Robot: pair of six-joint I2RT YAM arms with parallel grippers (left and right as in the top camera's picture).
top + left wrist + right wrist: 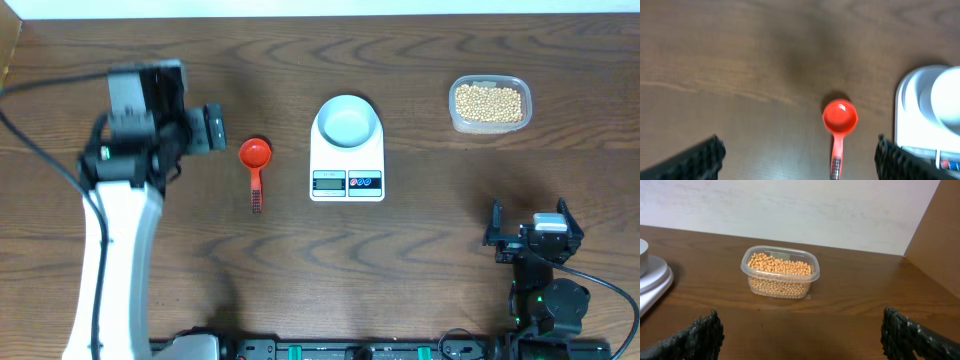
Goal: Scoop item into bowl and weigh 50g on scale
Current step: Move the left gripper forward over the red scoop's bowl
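The pale bluish-white bowl [346,122] stands empty on the white scale [320,162] at the table's middle. The item, small tan beans [489,102], fills a clear plastic tub [781,275] at the back right. A red scoop [255,160] lies left of the scale, cup away from me, handle toward the front. My left gripper [218,128] hovers open just left of the scoop; in the left wrist view the scoop [840,117] lies between and ahead of the spread fingers. My right gripper [530,215] is open and empty near the front right, facing the tub.
A light wall rises behind the table's far edge [790,210]. A brown panel [940,235] stands at the right. The scale [912,125] with the bowl [947,97] lies close to the right of the left gripper [799,150].
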